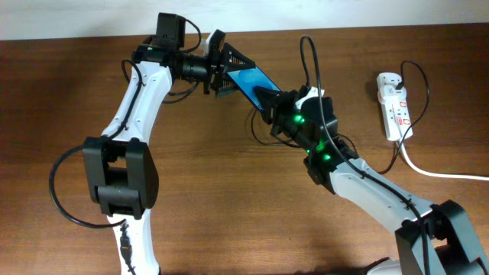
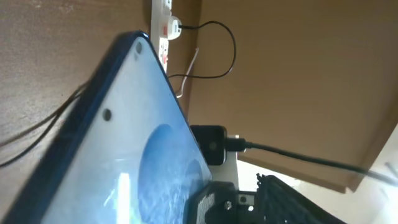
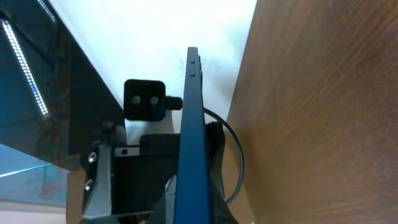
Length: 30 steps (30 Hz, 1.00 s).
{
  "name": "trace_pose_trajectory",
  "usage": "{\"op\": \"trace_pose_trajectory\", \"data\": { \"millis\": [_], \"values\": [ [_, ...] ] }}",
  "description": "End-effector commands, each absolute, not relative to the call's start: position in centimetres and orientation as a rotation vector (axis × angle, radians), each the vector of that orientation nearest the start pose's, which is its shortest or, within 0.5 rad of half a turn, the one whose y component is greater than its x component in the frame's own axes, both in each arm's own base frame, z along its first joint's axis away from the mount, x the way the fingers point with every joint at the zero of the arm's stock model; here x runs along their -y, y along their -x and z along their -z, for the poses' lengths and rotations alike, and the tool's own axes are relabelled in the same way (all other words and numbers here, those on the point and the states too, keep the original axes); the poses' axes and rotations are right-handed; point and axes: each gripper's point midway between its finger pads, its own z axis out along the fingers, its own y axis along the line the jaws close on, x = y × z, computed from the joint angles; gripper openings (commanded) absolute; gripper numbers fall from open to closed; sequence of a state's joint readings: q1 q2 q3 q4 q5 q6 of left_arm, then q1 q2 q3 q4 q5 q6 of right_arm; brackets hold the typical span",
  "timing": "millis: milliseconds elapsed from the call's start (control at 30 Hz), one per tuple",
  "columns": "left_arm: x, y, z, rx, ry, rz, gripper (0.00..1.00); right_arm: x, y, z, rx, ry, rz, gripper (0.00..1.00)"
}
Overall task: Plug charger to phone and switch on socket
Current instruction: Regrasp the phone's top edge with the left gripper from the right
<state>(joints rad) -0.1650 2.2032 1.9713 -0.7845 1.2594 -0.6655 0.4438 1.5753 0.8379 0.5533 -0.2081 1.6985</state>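
A slim, flat phone (image 1: 246,79) with a glossy blue screen and dark rounded edges is held aslant over the middle of the wooden bench (image 1: 229,206), between the two arms. From the right wrist it is seen edge-on as a thin dark-blue slab (image 3: 191,143), with small raised buttons near its top. From the left wrist its screen (image 2: 124,149) is washed pale by glare, and a darker blue circle shows on it.

The phone's lower right end is clamped by the right end effector (image 1: 268,98), whose jaws are closed flat against its two faces. The phone's upper left end is flanked by the left end effector (image 1: 224,70), whose black ribbed jaws are seen spread apart. It cannot be told whether they press on the phone.

Well apart, near the bench's right edge, the socket (image 1: 395,105) is seen lying flat: a white oblong plastic strip with small red switches. The charger (image 1: 419,85), a thin black cable, is plugged in at the socket's far end and looped loosely beside it. Its free tip cannot be made out. A thick white lead (image 1: 443,174) is seen curving from the socket to the right edge. The bench is of brown wood with a fine streaked grain.
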Motion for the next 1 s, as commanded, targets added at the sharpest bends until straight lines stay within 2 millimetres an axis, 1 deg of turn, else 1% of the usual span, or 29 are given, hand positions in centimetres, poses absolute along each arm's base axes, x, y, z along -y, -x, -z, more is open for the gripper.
{"op": "trace_pose_trajectory", "data": {
  "millis": [0, 133, 400, 500, 633, 700, 800, 833, 867, 967],
  "values": [
    [24.2, -46.8, -22.2, -2.548, 0.218, 1.967, 0.65, -24.9, -41.4, -23.7, -1.761, -1.048, -1.687, 0.04],
    [24.1, -47.0, -22.0, -2.569, 0.294, 1.959, 0.57, -25.2, -41.3, -23.7, -1.758, -1.059, -1.692, 0.04],
    [24.2, -48.2, -21.7, -2.591, 0.475, 1.919, 0.54, -25.5, -41.1, -23.7, -1.762, -1.056, -1.694, 0.04],
    [25.2, -48.7, -22.5, -2.555, 0.448, 1.939, 0.53, -26.0, -40.9, -23.7, -1.764, -1.059, -1.700, 0.04],
    [26.8, -49.0, -23.5, -2.520, 0.394, 1.965, 0.51, -26.4, -40.6, -23.7, -1.764, -1.071, -1.710, 0.04],
    [27.1, -49.0, -23.7, -2.513, 0.376, 1.968, 0.50, -26.3, -40.6, -23.7, -1.764, -1.071, -1.710, 0.04],
    [27.1, -48.9, -23.7, -2.528, 0.432, 1.990, 0.52, -26.4, -40.6, -23.7, -1.765, -1.069, -1.711, 0.04],
    [27.2, -48.8, -23.8, -2.535, 0.461, 1.998, 0.47, -26.5, -40.6, -23.7, -1.765, -1.069, -1.711, 0.04],
    [27.6, -48.8, -24.0, -2.531, 0.455, 2.012, 0.46, -26.6, -40.5, -23.7, -1.766, -1.068, -1.712, 0.04],
    [28.8, -48.5, -24.6, -2.514, 0.389, 2.025, 0.46, -26.6, -40.5, -23.7, -1.767, -1.068, -1.712, 0.04]
  ]
}}
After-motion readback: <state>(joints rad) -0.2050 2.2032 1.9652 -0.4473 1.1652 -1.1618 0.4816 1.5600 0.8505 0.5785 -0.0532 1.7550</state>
